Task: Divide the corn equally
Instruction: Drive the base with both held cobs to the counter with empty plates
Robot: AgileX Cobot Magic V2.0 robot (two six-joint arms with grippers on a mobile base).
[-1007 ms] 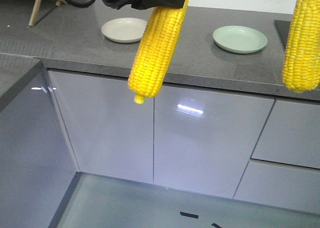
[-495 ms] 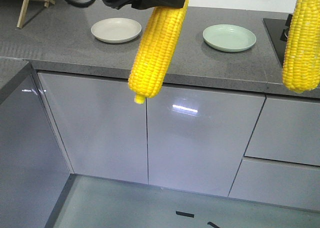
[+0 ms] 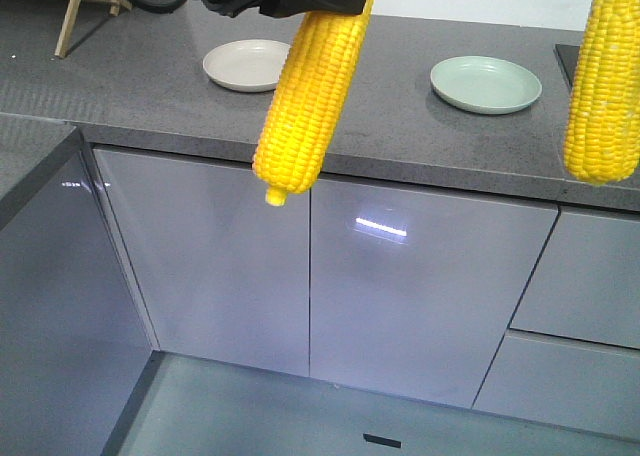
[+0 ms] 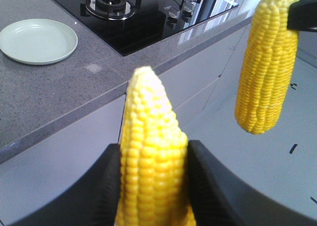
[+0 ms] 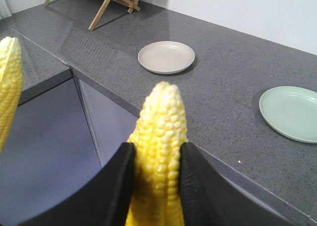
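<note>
Left claw (image 4: 153,154) pinches one cob (image 3: 308,96), right claw (image 5: 154,154) the other cob (image 3: 603,86); carry them over the tabletop (image 3: 390,126), lay one flat on the white plate (image 3: 247,64), one on the green plate (image 3: 486,83).

you've got bright yellow corn (image 3: 305,96) in neat kernel rows, paler at the tip, and a second cob (image 3: 603,86) in the same yellow. the fingers (image 4: 106,186) around it are black. your countertop (image 3: 150,86) is dark grey with fine speckles. one plate (image 3: 247,64) is off-white, the other plate (image 3: 486,83) pale green. the cabinet doors (image 3: 210,266) are glossy light grey, the hob (image 4: 143,23) black.
</note>
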